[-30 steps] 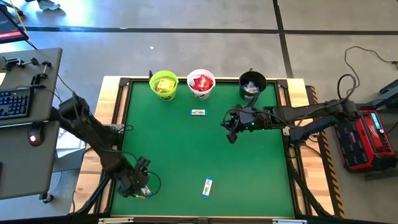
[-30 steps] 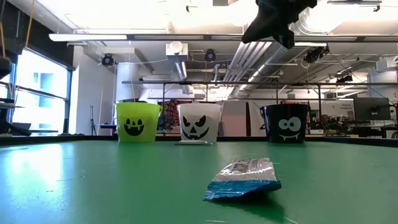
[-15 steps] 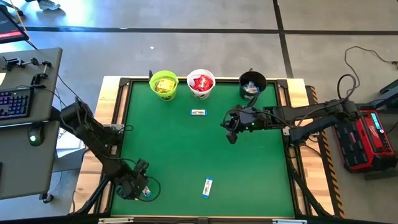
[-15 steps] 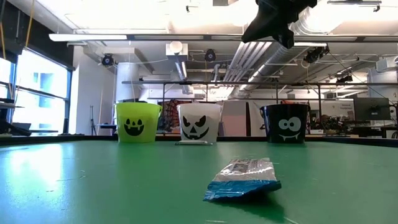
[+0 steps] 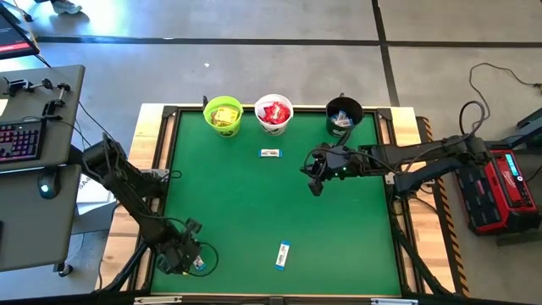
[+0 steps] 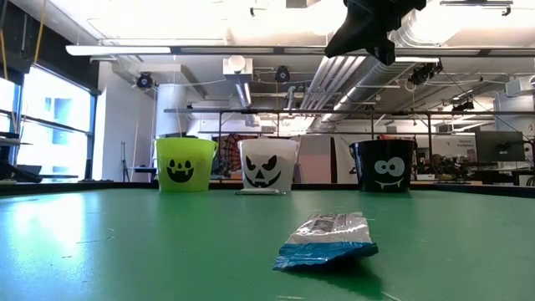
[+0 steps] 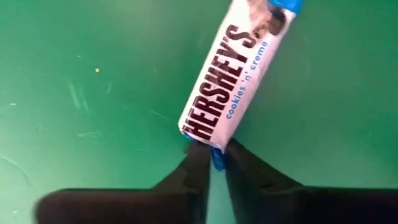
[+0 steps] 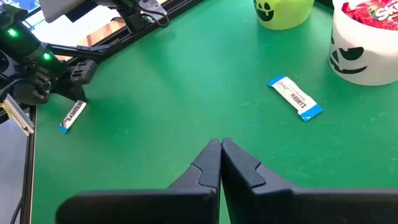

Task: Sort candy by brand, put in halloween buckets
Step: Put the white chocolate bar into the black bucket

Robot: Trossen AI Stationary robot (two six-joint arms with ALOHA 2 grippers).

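Observation:
My left gripper [image 7: 214, 163] is at the table's near left corner, shut on a blue-and-white candy bar [image 7: 233, 74], which also shows in the high view [image 5: 197, 264]. My right gripper [image 8: 221, 144] hangs shut and empty above the middle right of the table [image 5: 315, 180]. Two more blue-and-white bars lie flat on the green mat, one near the buckets [image 5: 269, 152] and one by the near edge [image 5: 283, 254]. The lime green bucket [image 5: 223, 114], the white bucket [image 5: 273, 113] and the black bucket [image 5: 343, 114] stand along the far edge with candy inside. My left gripper pinches the bar's blue crimped end [image 7: 217, 159] between its two fingertips [image 7: 198, 167]. The fingers lie along the bar's length, coming from beyond that end. The rest of the bar lies flat on the mat, stretching away from the fingers.
The mat has a raised black frame [image 5: 165, 169] around it. Between the buckets and the near bar [image 6: 328, 241] lies open green mat. A desk with a keyboard [image 5: 21, 140] stands left of the table, and a red case [image 5: 504, 191] right of it.
My left arm has shifted a little toward the table's near left corner, bringing its gripper lower over the bar there. The right arm, the other bars and the buckets have kept still.

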